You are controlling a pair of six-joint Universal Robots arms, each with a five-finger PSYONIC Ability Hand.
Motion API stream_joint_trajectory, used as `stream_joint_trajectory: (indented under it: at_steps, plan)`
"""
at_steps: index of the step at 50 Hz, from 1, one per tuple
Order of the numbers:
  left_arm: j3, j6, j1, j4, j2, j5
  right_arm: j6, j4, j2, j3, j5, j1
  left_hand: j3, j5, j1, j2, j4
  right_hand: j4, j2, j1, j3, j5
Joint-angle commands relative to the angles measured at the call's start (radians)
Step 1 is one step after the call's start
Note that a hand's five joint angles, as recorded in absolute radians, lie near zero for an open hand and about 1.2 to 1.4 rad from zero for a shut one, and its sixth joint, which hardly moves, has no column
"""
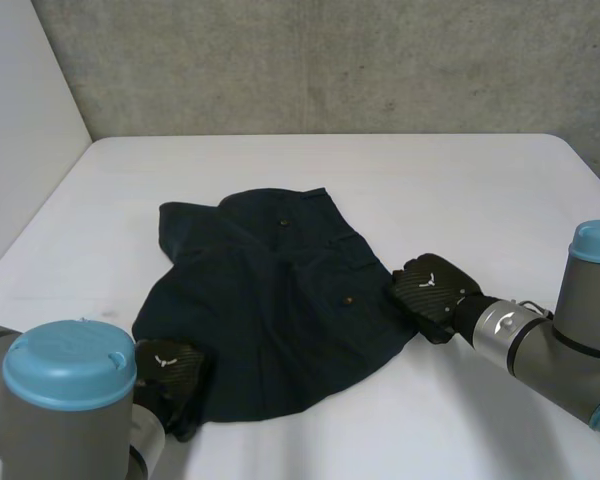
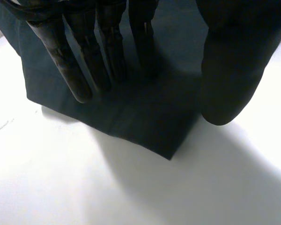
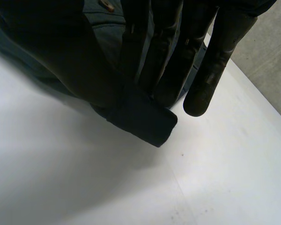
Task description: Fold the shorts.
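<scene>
Dark navy shorts [image 1: 270, 310] lie spread flat in the middle of the white table [image 1: 460, 180]. My left hand [image 1: 168, 368] is at their near left corner. In the left wrist view its straight fingers [image 2: 70, 65] rest on the cloth [image 2: 145, 122], and the thumb [image 2: 234, 70] stands apart at the cloth's edge, so the hand is open. My right hand [image 1: 430, 288] is at the right edge of the shorts. In the right wrist view its fingers [image 3: 168, 56] and thumb [image 3: 61, 51] pinch a small flap of the edge [image 3: 145, 119], raised slightly off the table.
A grey concrete wall [image 1: 330, 60] runs along the table's far edge, and a pale wall [image 1: 20, 130] stands at the left. Bare white tabletop surrounds the shorts. Small brown buttons [image 1: 347, 299] show on the cloth.
</scene>
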Motion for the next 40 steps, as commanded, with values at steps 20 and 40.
stream_joint_trajectory:
  at_steps: [20,40]
  plan:
    - [0.107,0.098,0.062,0.047,0.087,0.002,0.19,0.179,-0.039,-0.071,0.113,0.064,0.811,0.815,0.802,0.812,0.808,0.21,0.226,0.452,0.213,0.252]
    - [0.593,0.186,-0.027,-0.297,0.545,0.046,0.466,0.534,-0.639,-0.439,0.122,-0.024,0.811,0.815,0.802,0.812,0.808,0.21,0.226,0.452,0.213,0.252]
